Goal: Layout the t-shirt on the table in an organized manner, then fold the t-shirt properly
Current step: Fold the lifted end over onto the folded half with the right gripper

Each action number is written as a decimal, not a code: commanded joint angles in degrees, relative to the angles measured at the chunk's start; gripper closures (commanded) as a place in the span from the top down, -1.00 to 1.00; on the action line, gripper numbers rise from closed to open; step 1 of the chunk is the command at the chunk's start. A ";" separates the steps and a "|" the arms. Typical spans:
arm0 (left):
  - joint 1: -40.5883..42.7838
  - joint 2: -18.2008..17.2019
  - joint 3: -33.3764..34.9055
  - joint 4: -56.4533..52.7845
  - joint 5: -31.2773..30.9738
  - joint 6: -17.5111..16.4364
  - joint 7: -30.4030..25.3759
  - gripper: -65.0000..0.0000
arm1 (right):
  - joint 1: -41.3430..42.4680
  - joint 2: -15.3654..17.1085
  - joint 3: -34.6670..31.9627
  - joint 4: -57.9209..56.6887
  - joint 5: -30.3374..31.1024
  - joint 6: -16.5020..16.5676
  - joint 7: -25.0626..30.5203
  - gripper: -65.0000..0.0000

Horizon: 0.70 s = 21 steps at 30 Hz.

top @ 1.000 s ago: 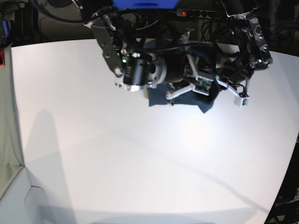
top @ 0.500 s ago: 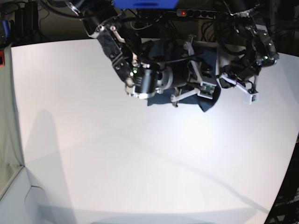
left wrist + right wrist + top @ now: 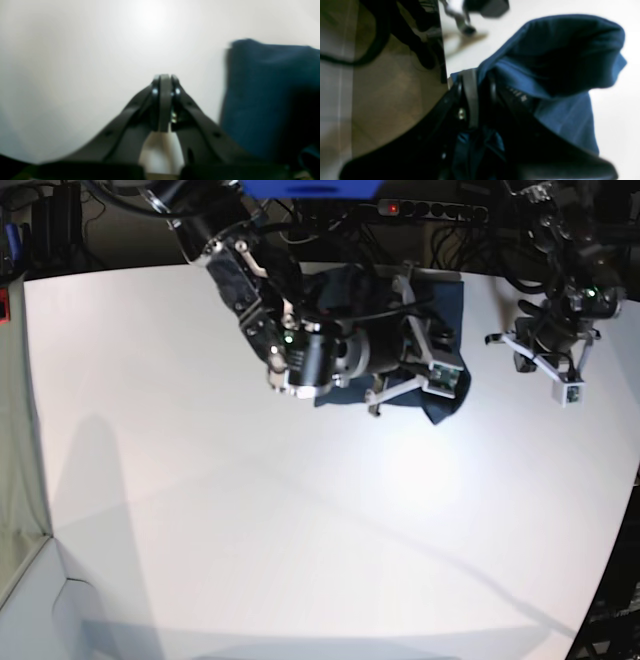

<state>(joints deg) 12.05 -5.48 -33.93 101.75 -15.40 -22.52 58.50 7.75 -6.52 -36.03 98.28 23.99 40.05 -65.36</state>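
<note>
The navy t-shirt (image 3: 385, 390) lies beside the right gripper (image 3: 480, 100), 1 raised fold pinched between its jaws, that fold running off ahead – the nearer of 2 arms. The left gripper (image 3: 163, 100), closed and empty, hangs outward of the shirt, fingers pointing away.

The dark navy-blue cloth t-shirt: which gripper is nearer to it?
The right. The right gripper is closed on the t-shirt; the left gripper is beside it, shut, not touching.
</note>
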 commanded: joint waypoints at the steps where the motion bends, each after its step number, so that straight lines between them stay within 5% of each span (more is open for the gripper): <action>1: 0.03 -0.72 -1.28 1.41 0.67 -0.38 -0.96 -0.99 | 1.44 -0.82 0.03 -0.04 1.20 -0.05 2.46 -1.00; 7: 0.03 -1.16 -8.75 1.15 1.55 -0.64 -0.96 -0.99 | 3.11 -0.99 -0.14 -7.33 1.29 -0.05 4.04 -0.99; 15: 0.03 -1.25 -11.12 0.88 1.55 -0.64 -0.96 -0.99 | 2.32 -1.17 -0.06 -4.35 1.64 -0.05 3.87 -0.20; 21: 0.03 -1.25 -10.86 1.32 1.55 -0.64 -0.96 -0.99 | -0.67 -0.73 0.21 6.38 1.55 -0.05 3.78 -0.01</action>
<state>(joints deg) 12.49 -5.87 -44.69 101.89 -13.50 -23.16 58.46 6.13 -6.66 -35.92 103.98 24.71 40.03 -62.72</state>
